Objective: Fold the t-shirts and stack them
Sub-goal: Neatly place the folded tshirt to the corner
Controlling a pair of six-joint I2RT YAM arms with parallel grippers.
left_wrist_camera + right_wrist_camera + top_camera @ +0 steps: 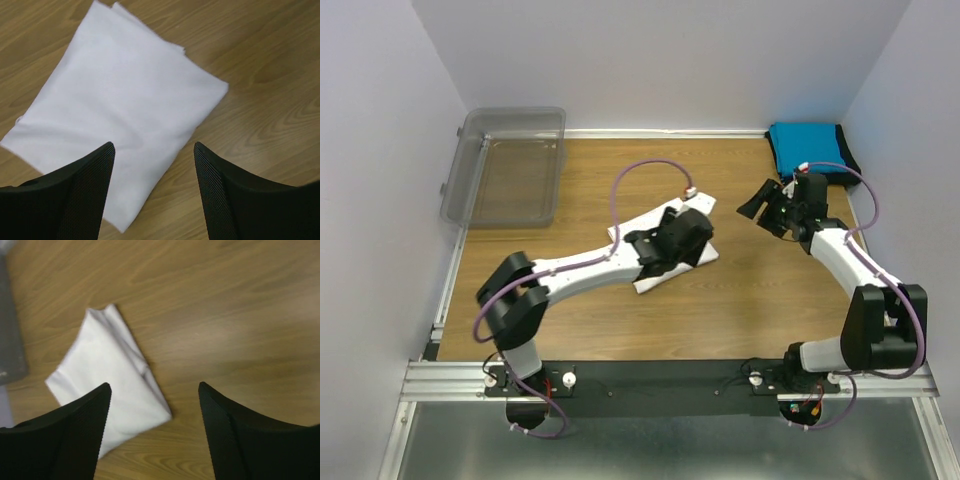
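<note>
The white t-shirt (125, 110) is seen folded into a flat, roughly rectangular packet, laid at an angle on the wooden table (580, 330) near its middle. In the top view its middle is covered by the head of the left arm, and only its corners show on either side. The left gripper (154, 187) is held above the shirt's middle with its 2 black fingers (80, 195) spread apart; nothing is caught between them, and the cloth is seen in the gap below. The fingertips do not touch the cloth. The right gripper (155, 427) is raised over bare wood to the right of the white shirt, well apart from it, with its jaws likewise wide and nothing held; from its wrist view the folded shirt is seen past the left finger. The bright blue t-shirt (803, 148) is found folded in the back right corner of the table, and the black t-shirt (846, 160) is seen lying beneath it. A clear plastic bin (510, 165) is placed at the back left corner.
</note>
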